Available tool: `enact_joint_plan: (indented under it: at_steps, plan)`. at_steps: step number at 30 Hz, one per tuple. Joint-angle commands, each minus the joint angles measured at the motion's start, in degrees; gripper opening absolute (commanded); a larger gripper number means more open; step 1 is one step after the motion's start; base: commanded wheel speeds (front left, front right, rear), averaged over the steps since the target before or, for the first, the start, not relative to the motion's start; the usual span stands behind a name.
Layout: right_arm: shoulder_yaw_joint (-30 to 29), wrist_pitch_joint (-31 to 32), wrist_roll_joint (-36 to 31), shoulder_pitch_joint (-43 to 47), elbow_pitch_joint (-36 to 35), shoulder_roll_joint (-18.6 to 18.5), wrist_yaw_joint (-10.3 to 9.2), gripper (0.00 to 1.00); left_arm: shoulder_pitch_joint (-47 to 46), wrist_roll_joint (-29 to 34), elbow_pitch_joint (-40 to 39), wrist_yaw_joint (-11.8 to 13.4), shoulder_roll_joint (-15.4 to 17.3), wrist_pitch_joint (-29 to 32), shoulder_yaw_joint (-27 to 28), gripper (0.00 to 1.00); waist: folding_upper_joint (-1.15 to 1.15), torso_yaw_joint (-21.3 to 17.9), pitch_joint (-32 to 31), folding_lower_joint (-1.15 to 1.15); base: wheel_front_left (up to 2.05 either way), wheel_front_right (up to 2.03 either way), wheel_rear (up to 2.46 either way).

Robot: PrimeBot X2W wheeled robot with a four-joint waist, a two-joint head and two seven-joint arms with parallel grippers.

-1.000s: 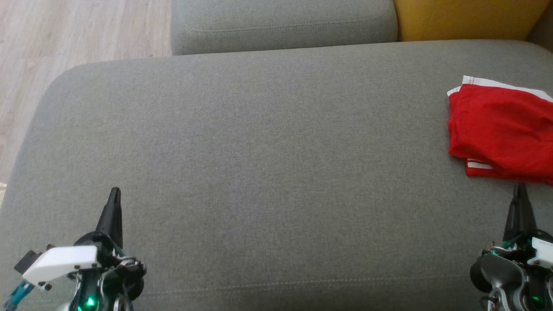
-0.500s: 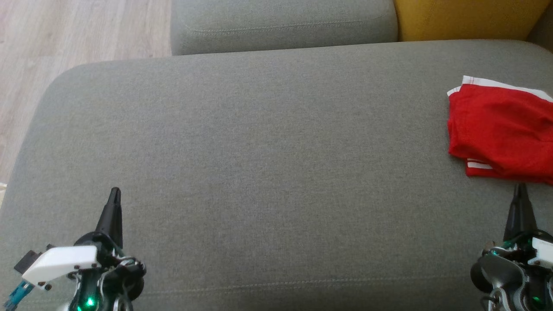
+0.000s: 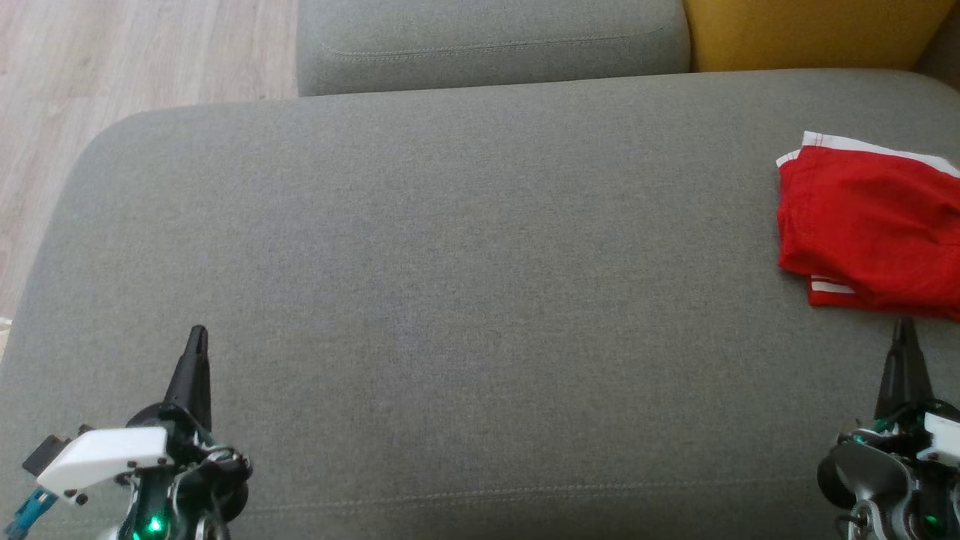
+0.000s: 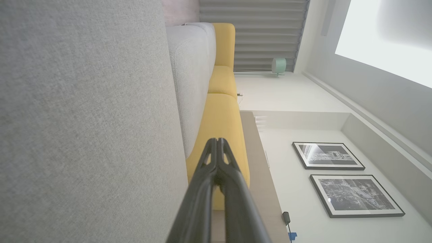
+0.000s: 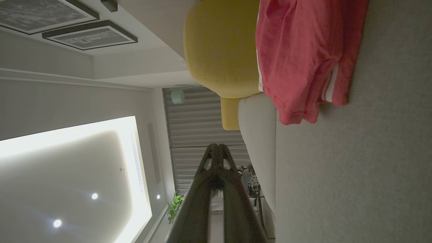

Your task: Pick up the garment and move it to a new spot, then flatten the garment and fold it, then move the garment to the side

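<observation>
A broad grey woven-fabric seat cushion is stretching wide, with a smaller grey cushion butting against its far edge and a mustard-yellow fabric cushion sitting at its far right corner. Pale wood-plank flooring is showing past the left edge. Two black-framed monochrome prints are hanging on a white wall, and a bright recessed ceiling panel is glowing.

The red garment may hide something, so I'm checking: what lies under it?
The red garment rests on the grey cushion. A white-striped layer of its own cloth peeks out at its near edge. Anything beneath the folds is covered.
</observation>
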Motion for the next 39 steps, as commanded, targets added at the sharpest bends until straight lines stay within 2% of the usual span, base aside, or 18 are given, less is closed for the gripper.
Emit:
enact_joint_plan:
  at_steps: [1, 39]
  plan:
    - [1.25, 0.45, -0.36, -3.24, -2.28, -0.33, 0.28, 0.00, -3.06, 0.51, -1.48, -0.42, 0.42, 0.30, 2.15, 0.00, 0.00, 0.00, 0.00, 0.00, 0.00, 0.00, 0.00]
    - [0.90, 0.72, -0.65, -3.27, -2.26, -0.09, 0.28, 0.00, -3.10, 0.84, -1.46, -0.42, 0.14, 0.63, 2.55, 0.00, 0.00, 0.00, 0.00, 0.00, 0.00, 0.00, 0.00]
